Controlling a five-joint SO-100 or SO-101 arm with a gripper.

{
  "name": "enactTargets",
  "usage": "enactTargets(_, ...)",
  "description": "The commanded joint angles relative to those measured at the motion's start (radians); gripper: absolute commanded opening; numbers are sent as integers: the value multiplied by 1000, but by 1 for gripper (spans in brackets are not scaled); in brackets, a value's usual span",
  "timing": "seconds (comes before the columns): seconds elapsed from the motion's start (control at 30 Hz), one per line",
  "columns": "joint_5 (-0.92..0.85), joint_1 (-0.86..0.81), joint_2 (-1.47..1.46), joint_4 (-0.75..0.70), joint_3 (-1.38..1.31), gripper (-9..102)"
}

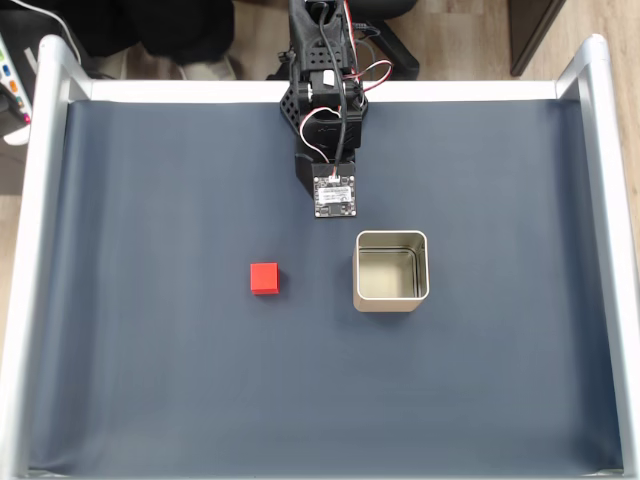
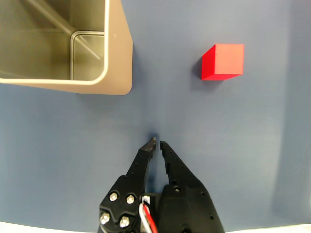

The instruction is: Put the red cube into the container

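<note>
The red cube [image 1: 264, 278] lies on the dark blue mat, left of centre in the fixed view and upper right in the wrist view [image 2: 223, 61]. The container [image 1: 391, 302], a square silvery tin with a pale inside, stands upright and holds nothing; in the fixed view it sits to the cube's right, and in the wrist view it takes the upper left [image 2: 119, 58]. My gripper [image 2: 156, 142] is shut with nothing in it, low over the mat, short of both objects and touching neither. The black arm [image 1: 325, 110] is folded at the back edge.
Silver rails run along the mat's left [image 1: 40, 250] and right [image 1: 605, 250] sides, with a white strip [image 1: 180, 91] at the back. Bare mat [image 1: 300, 400] spreads in front of the cube and tin. Wooden floor and dark furniture lie beyond the back edge.
</note>
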State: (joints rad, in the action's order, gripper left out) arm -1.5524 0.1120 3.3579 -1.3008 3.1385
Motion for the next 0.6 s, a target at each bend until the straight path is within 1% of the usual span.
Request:
enactTargets(0.0,-6,-6,-3,2,-9,1)
enactTargets(0.27,-15,-9,-3,0,-9,2)
enactTargets(0.43,-31,-5,-3,9,-9,0)
enactTargets(0.57,-20,-11,-12,89,-9,0)
